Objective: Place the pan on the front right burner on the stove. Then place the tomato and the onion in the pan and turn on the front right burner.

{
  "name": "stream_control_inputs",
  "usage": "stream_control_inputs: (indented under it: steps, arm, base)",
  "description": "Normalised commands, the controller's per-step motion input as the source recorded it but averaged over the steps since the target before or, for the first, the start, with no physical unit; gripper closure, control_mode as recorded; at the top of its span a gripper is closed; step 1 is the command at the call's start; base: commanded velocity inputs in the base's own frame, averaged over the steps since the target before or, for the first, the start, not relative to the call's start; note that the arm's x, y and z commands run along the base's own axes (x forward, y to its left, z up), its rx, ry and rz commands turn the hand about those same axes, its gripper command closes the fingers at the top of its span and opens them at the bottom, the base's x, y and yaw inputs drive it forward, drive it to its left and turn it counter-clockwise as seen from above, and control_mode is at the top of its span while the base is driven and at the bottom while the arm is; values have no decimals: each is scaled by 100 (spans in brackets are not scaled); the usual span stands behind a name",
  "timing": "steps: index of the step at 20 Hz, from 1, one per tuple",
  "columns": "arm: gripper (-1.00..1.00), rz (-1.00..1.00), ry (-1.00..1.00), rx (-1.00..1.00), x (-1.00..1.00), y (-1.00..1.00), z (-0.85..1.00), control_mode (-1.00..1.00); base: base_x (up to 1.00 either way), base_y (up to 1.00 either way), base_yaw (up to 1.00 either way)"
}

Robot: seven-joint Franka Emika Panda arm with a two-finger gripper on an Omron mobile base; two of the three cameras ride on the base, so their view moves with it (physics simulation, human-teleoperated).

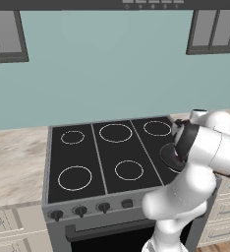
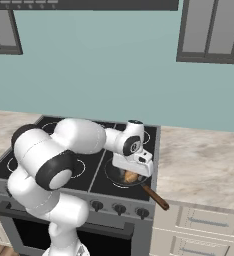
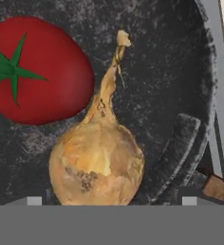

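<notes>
Onion (image 3: 97,165) sits close under the gripper (image 2: 133,172), beside the tomato (image 3: 37,72) in the pan (image 3: 181,95) on the stove's (image 1: 107,152) front right burner; gripper's not holding it, so lifting now won't drag onion out.

Both base views look forward and down from behind the arm, left and right, sharing the stove (image 1: 107,157). Hand view sits very near, facing into the pan (image 3: 181,86).
</notes>
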Motion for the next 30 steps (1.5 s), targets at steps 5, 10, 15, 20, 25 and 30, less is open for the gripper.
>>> stream_control_inputs:
  steps: [5, 10, 15, 20, 25, 30]
  arm:
    - [-100, 0, -8, 0, -44, 1, 42, -100]
    - [-100, 0, -13, 0, -34, 1, 65, -100]
    - [-100, 0, -9, 0, -42, 6, 33, -100]
    - [-100, 0, -11, 0, -63, 19, 16, -100]
    - [-100, 0, -16, 0, -63, 21, 9, -100]
    - [-100, 0, -22, 0, -54, 2, 9, -100]
  base:
    - [0, 0, 0]
    - [0, 0, 0]
    - [0, 0, 0]
    - [0, 0, 0]
    - [0, 0, 0]
    - [0, 0, 0]
